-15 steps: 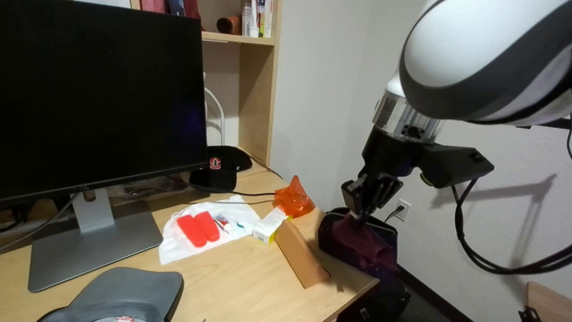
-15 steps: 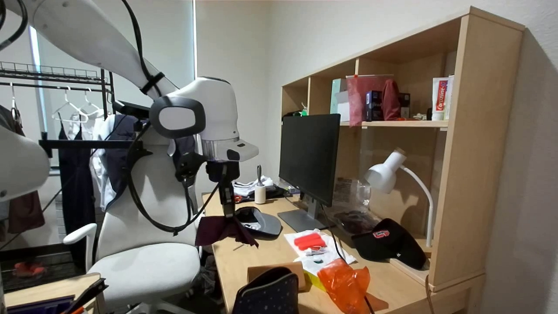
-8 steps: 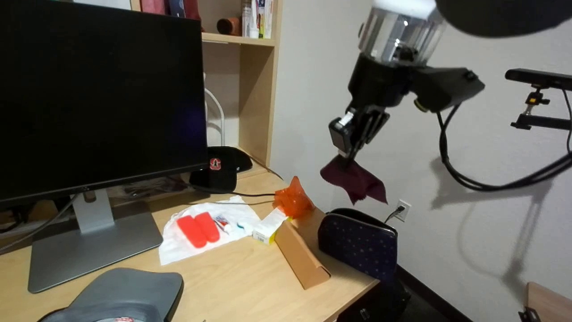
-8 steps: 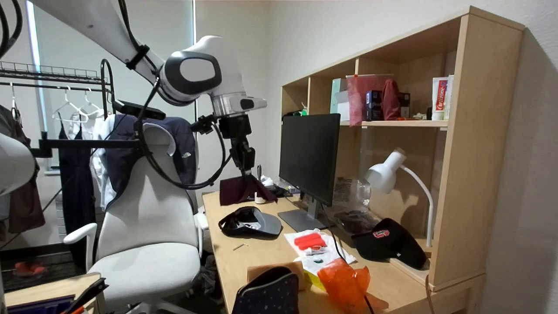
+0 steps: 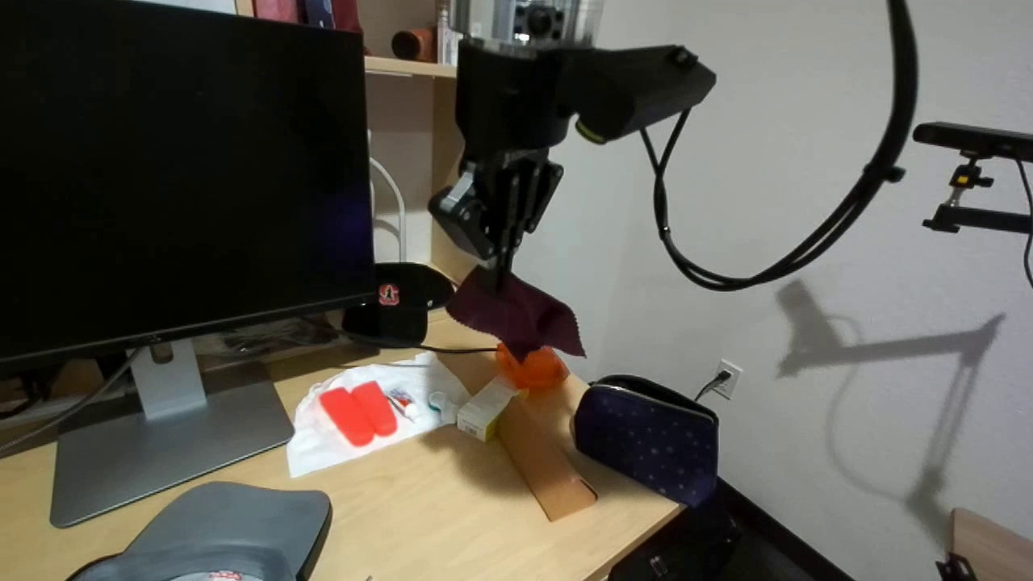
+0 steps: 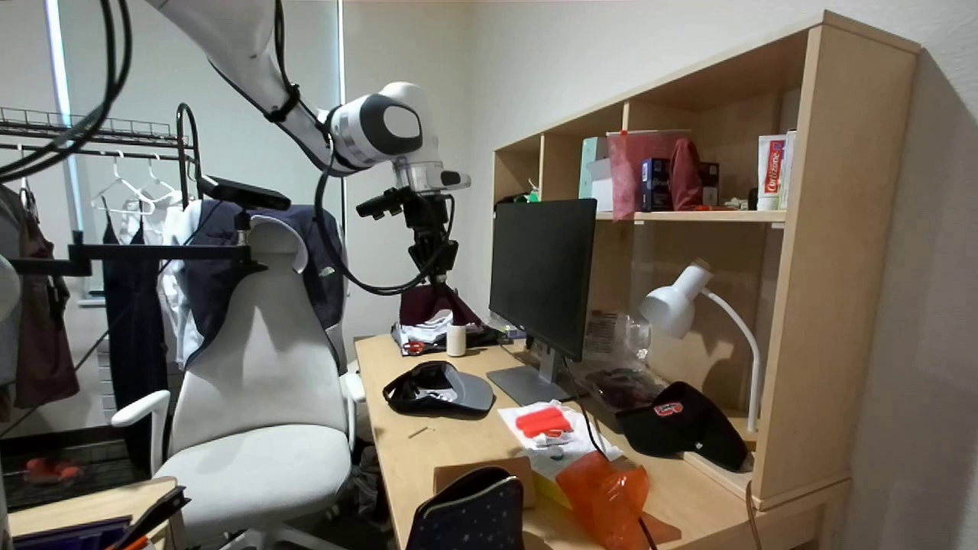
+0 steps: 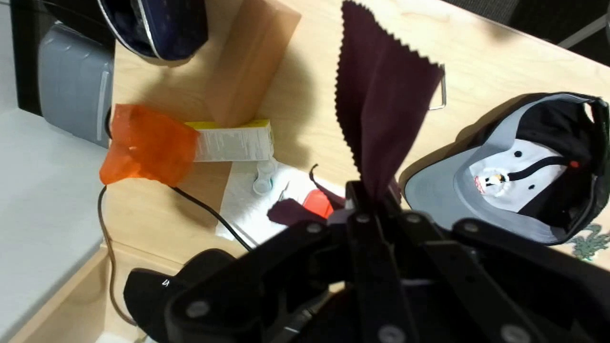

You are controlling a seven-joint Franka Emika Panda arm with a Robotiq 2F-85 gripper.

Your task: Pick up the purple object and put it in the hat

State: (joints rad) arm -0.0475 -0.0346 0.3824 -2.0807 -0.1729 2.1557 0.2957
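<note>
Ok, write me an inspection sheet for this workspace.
Surface: pale wood desktop, grain visible.
Job's things: limp dark purple cloth with zigzag edges, held aloft; grey and black fabric hat on the desktop, opening up.
Clutter: crumpled translucent orange wrapper, long brown cardboard box, speckled navy zip pouch, black cap with red emblem.
Gripper: black two-finger gripper, shut on the cloth.
Cables: thin black cable reaching the wrapper; looped black arm cables.
Surroundings: flat black monitor, white desk lamp, grey office chair.

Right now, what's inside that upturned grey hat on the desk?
Inside the hat: a pale panel, a dark strip across it and black lining, nothing evidently loose. The purple cloth hangs outside, in the gripper. Shadow hides detail in the lining; the desk beneath is covered.
</note>
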